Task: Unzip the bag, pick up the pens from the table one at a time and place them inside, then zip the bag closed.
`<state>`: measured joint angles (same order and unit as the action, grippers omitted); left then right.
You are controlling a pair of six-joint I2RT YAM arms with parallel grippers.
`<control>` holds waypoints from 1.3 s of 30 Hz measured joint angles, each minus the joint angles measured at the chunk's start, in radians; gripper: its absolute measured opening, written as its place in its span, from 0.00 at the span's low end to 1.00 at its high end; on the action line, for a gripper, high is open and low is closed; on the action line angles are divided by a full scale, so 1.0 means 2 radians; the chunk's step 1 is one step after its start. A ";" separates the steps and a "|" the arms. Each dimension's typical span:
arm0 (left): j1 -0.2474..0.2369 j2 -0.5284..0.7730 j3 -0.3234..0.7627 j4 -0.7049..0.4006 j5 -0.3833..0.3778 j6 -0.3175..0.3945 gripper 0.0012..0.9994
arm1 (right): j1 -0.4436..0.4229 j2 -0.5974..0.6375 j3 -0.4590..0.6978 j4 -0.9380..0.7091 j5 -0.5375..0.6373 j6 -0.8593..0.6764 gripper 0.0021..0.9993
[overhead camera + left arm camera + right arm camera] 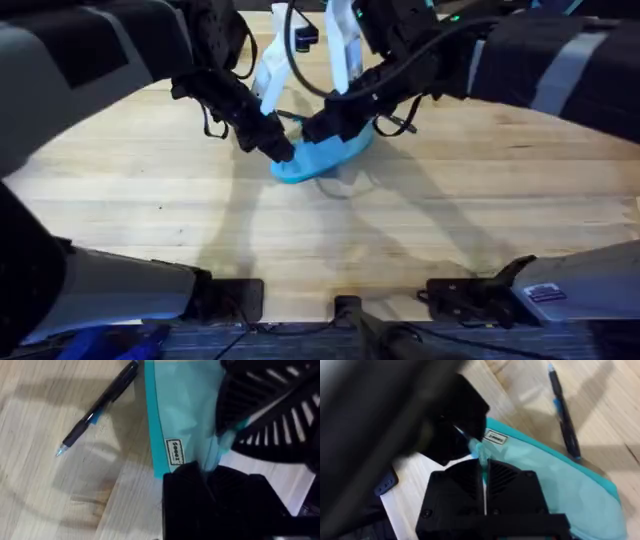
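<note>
A robotics lab: two arms (90,60) mounted at a butcher-block table (480,200) under fixed cameras

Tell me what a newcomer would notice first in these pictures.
First, the two black arms meeting over the light-blue bag in the middle of the table, toward its far side. The left claw and the right claw both close in on the bag's top edge; the right claw looks shut on it in its wrist view. Next, a dark pen lies on the wood right beside the bag.
</note>
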<state>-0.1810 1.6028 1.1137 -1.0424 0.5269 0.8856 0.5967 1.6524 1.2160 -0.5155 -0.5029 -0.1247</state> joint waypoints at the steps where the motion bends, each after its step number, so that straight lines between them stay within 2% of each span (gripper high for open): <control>1: 0.000 0.000 0.000 0.000 0.000 0.000 0.04 | 0.003 0.000 0.000 0.002 0.000 -0.002 0.03; 10: 0.000 0.000 0.000 -0.001 -0.001 -0.001 0.04 | 0.031 0.000 0.000 0.027 0.001 -0.006 0.03; 30: 0.006 0.000 0.000 -0.002 -0.007 -0.001 0.04 | 0.046 -0.005 0.000 0.048 0.034 -0.007 0.04; 31: 0.005 0.000 0.000 -0.002 -0.007 -0.001 0.04 | 0.048 -0.008 0.000 0.048 0.041 -0.006 0.10; 37: 0.001 0.000 0.000 -0.002 -0.005 0.001 0.04 | 0.051 -0.047 0.000 0.016 0.126 -0.010 0.95; 38: 0.001 0.000 0.000 0.001 -0.006 0.001 0.04 | 0.052 -0.076 0.000 -0.032 0.140 -0.013 0.99; 39: 0.001 0.000 0.000 0.001 -0.006 0.001 0.04 | 0.051 -0.084 0.000 -0.046 0.143 -0.015 1.00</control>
<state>-0.1791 1.6028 1.1137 -1.0397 0.5156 0.8867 0.6988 1.4838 1.2167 -0.6071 -0.2164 -0.1546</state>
